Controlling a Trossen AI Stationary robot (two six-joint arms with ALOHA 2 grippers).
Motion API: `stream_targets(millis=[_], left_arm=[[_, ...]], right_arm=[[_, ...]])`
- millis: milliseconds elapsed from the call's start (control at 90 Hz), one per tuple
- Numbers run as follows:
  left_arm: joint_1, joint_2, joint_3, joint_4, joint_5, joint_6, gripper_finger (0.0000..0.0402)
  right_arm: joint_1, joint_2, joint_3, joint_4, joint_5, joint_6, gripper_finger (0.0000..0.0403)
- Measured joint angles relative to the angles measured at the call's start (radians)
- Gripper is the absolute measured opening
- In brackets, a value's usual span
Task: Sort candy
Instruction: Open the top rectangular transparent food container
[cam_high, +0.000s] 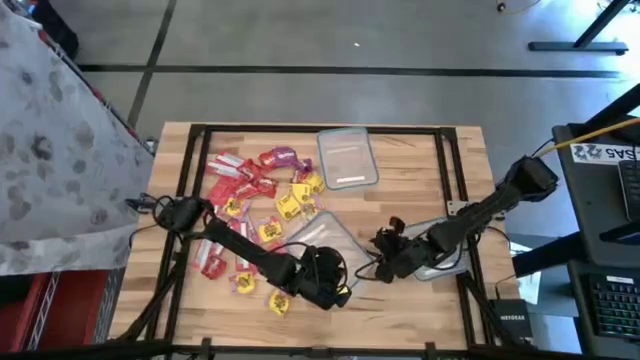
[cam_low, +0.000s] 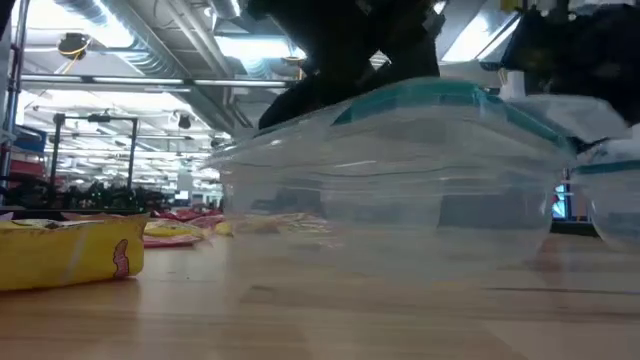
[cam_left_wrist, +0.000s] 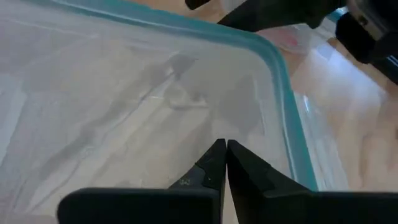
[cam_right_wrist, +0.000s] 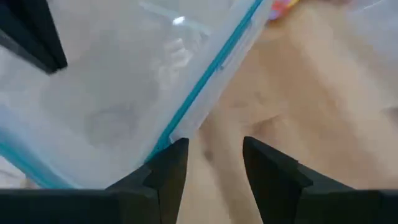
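Observation:
The candy (cam_high: 255, 200), red, yellow and a few purple packets, lies scattered on the table's left half; one yellow packet (cam_low: 65, 255) shows close in the low view. A clear tub with a teal rim (cam_high: 318, 240) (cam_low: 400, 170) stands near the table's middle. My left gripper (cam_high: 332, 275) (cam_left_wrist: 222, 149) is shut, its tips over the tub's clear surface (cam_left_wrist: 124, 93) just inside the rim. My right gripper (cam_high: 383, 245) (cam_right_wrist: 214, 146) is open at the tub's right side, beside a teal-rimmed corner (cam_right_wrist: 186, 121). My left gripper has its shut fingertips (cam_left_wrist: 214, 155) right at the clear surface near the teal rim (cam_left_wrist: 283, 106), slanting down; whether they touch it I cannot tell. My right gripper has one finger (cam_right_wrist: 171, 158) at the tub's teal corner; whether it touches I cannot tell.
A second clear tub (cam_high: 440, 262) stands under the right arm near the table's right edge. A clear lid or tub (cam_high: 347, 157) lies at the far middle. Bare wood shows along the near edge and at the far right.

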Motion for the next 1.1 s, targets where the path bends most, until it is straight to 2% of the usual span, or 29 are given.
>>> stream_targets(millis=[178, 344, 522, 600, 700, 789, 933, 1100], left_arm=[[-0.001, -0.043, -0.006, -0.010, 0.055, 0.053, 0.0000], [0.001, -0.105, -0.014, -0.055, 0.042, 0.091, 0.0000], [0.008, -0.147, -0.017, -0.090, 0.015, 0.088, 0.0000], [0.010, -0.155, -0.017, -0.099, 0.017, 0.084, 0.0000], [0.012, -0.156, -0.016, -0.104, 0.017, 0.069, 0.0000], [0.013, -0.158, -0.016, -0.105, 0.031, 0.063, 0.0000], [0.006, -0.163, -0.012, -0.173, 0.072, 0.019, 0.0000], [-0.034, -0.165, -0.010, -0.229, 0.071, -0.043, 0.0000]], right_arm=[[0.037, 0.034, -0.002, 0.123, -0.143, -0.011, 0.0147], [0.038, 0.116, 0.034, 0.283, -0.229, -0.073, 0.0147], [0.038, 0.248, 0.153, 0.452, -0.252, -0.159, 0.0147], [0.038, 0.298, 0.228, 0.477, -0.314, -0.247, 0.0147], [0.050, 0.321, 0.317, 0.394, -0.414, -0.365, 0.0147], [0.066, 0.297, 0.376, 0.227, -0.410, -0.400, 0.0147], [0.090, 0.249, 0.410, -0.088, -0.243, -0.396, 0.0147], [0.125, 0.197, 0.413, -0.413, -0.058, -0.333, 0.0147]])
